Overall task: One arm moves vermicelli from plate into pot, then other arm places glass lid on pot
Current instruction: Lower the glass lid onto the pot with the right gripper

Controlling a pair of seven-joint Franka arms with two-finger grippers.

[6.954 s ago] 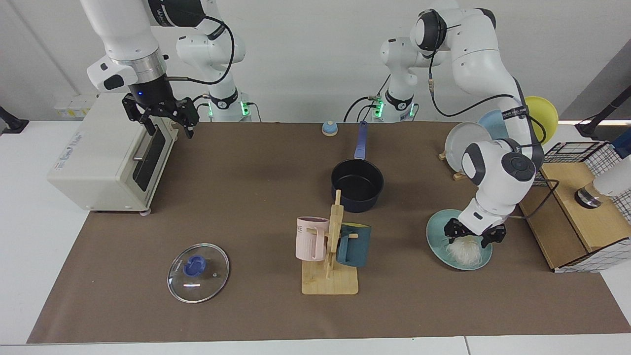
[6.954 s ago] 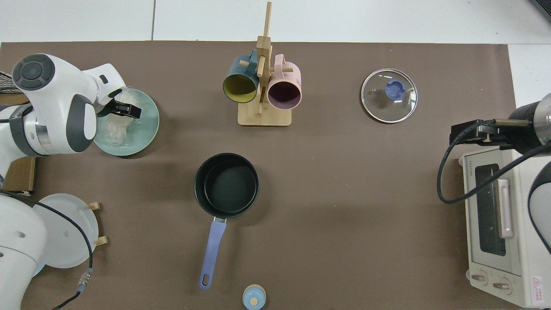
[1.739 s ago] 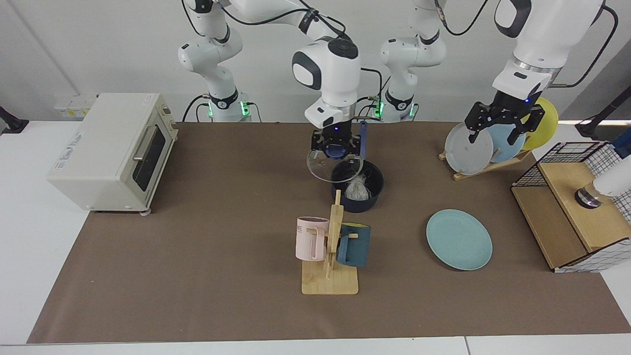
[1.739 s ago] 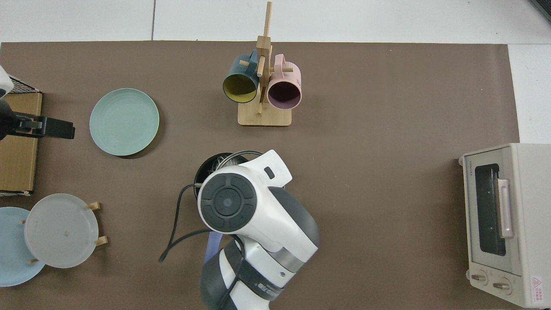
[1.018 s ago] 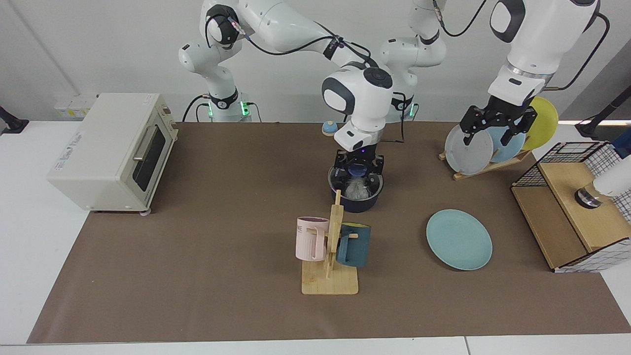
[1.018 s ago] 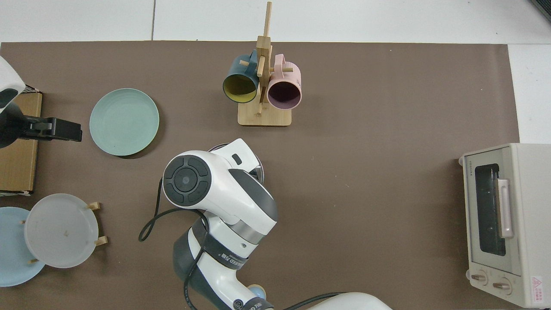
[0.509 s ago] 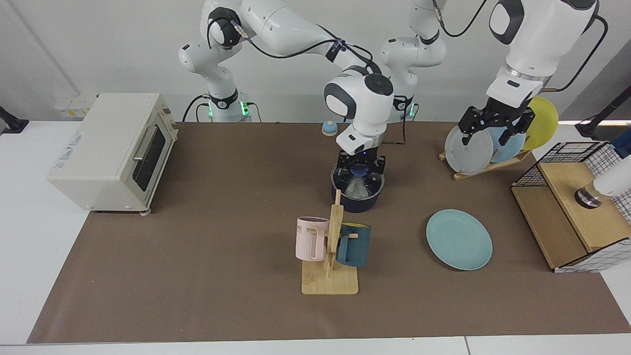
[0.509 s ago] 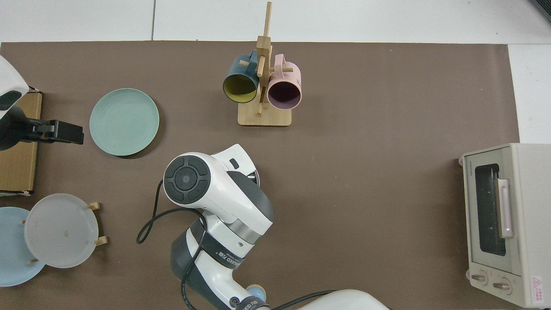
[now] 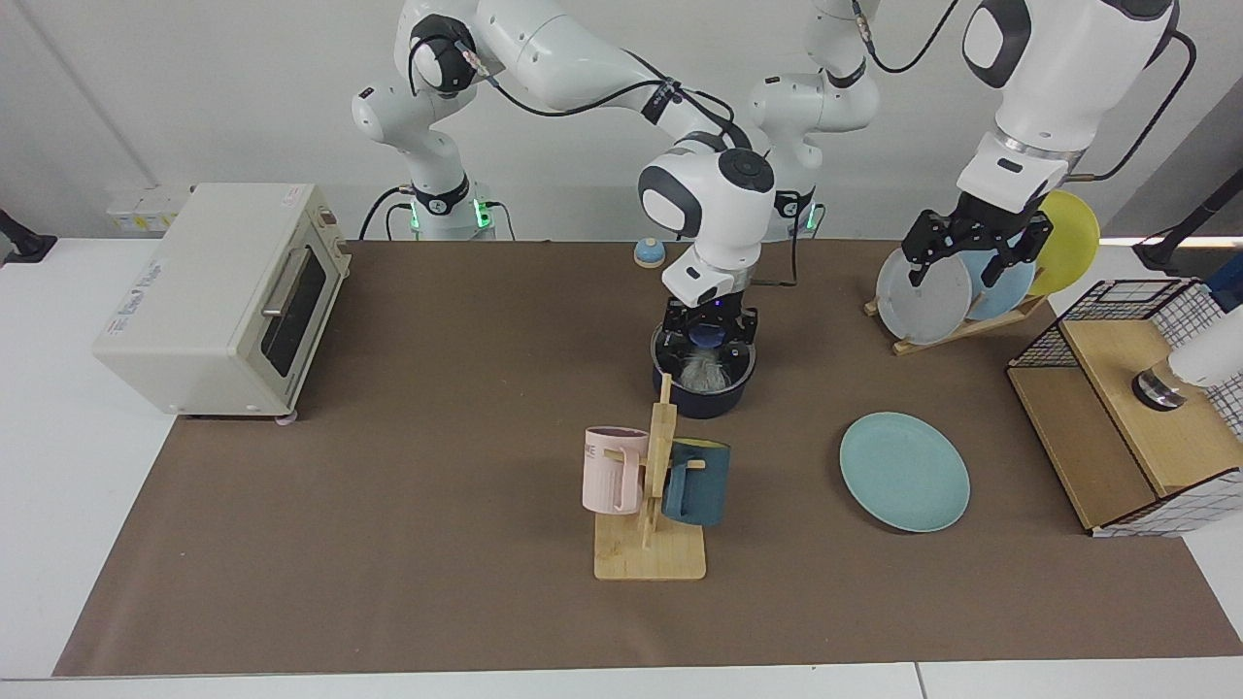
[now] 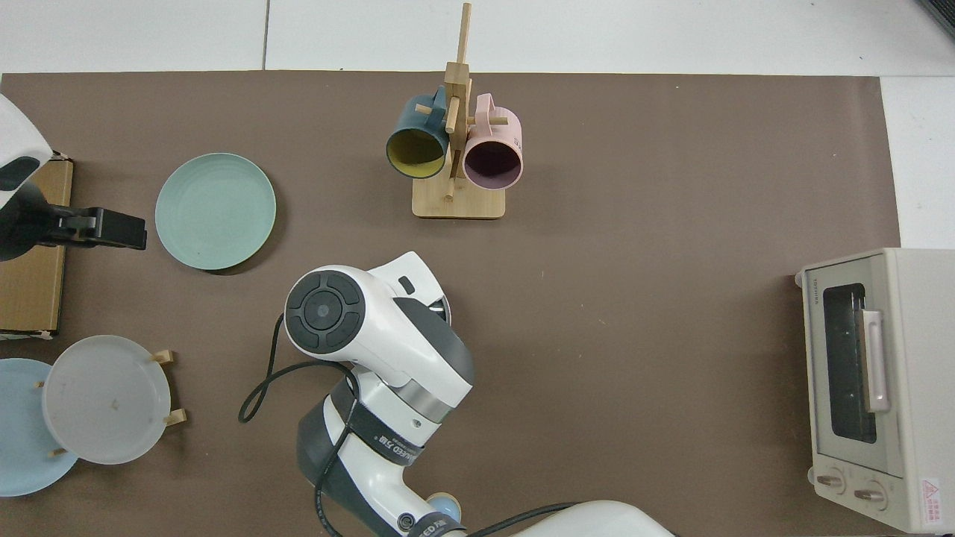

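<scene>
The navy pot point(image 9: 704, 396) stands mid-table with the glass lid point(image 9: 707, 355) lying flat on its rim. Through the glass the white vermicelli point(image 9: 699, 370) shows inside the pot. My right gripper point(image 9: 708, 333) points straight down onto the lid's blue knob, its fingers shut on either side of it. From above, the right arm point(image 10: 373, 328) hides the pot and the lid. The light-teal plate point(image 9: 905, 472) point(image 10: 215, 211) lies bare. My left gripper point(image 9: 971, 254) hangs open, raised in front of the plate rack, holding nothing.
A wooden mug stand point(image 9: 649, 544) point(image 10: 456, 201) with a pink and a teal mug stands just in front of the pot. A toaster oven point(image 9: 218, 296) point(image 10: 869, 384), a plate rack point(image 9: 957, 282) point(image 10: 104, 399), a wire-and-wood box point(image 9: 1126, 417) and a small blue knob point(image 9: 649, 253) line the table's edges.
The vermicelli went from the plate into the pot with the left gripper. The right gripper brought the lid over and lowered it onto the pot. In the last half second almost nothing moved.
</scene>
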